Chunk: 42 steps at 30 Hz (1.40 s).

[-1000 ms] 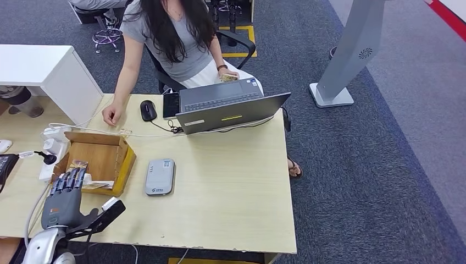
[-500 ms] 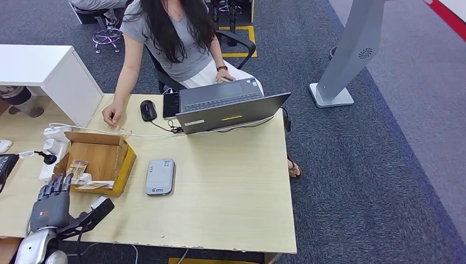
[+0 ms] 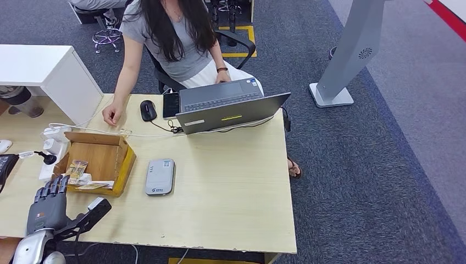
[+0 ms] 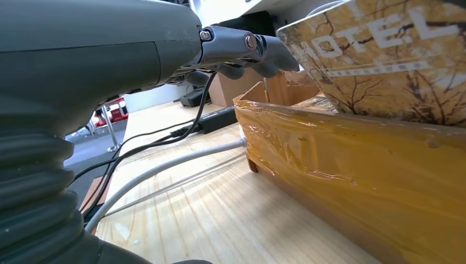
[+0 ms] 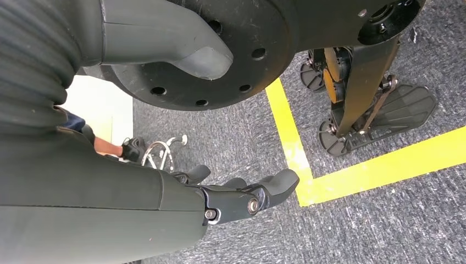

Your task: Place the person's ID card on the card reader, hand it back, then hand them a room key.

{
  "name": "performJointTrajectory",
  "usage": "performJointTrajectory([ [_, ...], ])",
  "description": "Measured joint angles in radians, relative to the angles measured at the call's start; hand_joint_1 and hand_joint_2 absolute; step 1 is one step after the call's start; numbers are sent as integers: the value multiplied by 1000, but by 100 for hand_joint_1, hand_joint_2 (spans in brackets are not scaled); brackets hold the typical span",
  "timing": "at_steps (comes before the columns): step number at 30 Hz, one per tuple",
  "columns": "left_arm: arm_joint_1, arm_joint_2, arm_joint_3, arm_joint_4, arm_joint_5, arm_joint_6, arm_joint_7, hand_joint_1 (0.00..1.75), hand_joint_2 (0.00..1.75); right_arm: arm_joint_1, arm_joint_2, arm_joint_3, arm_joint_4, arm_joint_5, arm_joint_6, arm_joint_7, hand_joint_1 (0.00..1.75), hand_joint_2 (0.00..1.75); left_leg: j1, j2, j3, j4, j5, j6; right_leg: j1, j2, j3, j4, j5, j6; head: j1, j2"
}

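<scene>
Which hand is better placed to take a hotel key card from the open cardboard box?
Left. The left hand hovers open beside the open cardboard box holding gold hotel key cards, while the right hand hangs over grey carpet.

right hand (image 5: 242, 195) empty, fingers loosely extended, above grey carpet (image 5: 231, 132); yellow floor tape (image 5: 351, 165) beneath

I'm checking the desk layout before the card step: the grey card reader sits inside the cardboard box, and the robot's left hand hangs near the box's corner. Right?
Not quite. In the head view the card reader lies on the table beside the cardboard box, not inside it. The rest holds: the left hand hangs near the box's corner.
</scene>
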Motion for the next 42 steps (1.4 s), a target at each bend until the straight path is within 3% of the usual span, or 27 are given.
performJointTrajectory([
  [42, -2, 0, 1, 6, 0, 0, 0, 0, 175, 0, 0, 0, 0, 0, 0, 0, 0, 175, 0, 0, 0, 0, 0, 0, 0, 0, 0, 0, 0, 0, 0, 0],
])
